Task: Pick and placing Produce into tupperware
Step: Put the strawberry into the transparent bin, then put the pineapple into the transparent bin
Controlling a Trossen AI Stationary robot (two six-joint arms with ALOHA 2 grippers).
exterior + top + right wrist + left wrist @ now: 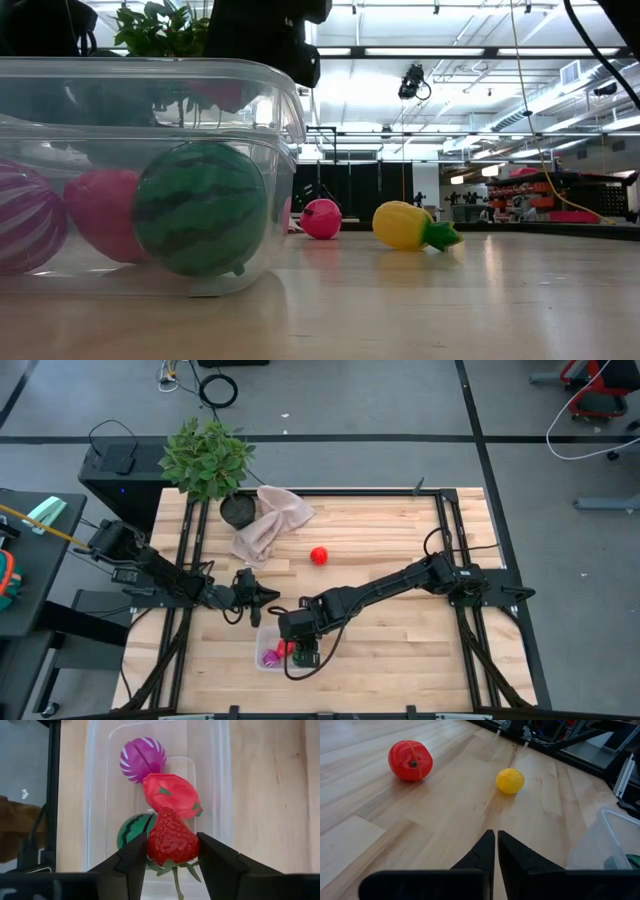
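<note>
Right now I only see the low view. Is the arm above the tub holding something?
Observer: Yes. The right gripper holds a strawberry over the tub.
Operator: Where's the other arm?
Observer: The left gripper is shut and empty, low over the table near the tub.
Operator: Is anything else on the table?
Observer: A cloth lies at the far side, against a pot.

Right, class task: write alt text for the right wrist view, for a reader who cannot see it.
The right tool holds a red strawberry between its two dark fingers, directly above a clear plastic tub on a wooden table. Inside the tub lie a purple striped ball, a red fruit and a green striped watermelon.
</note>
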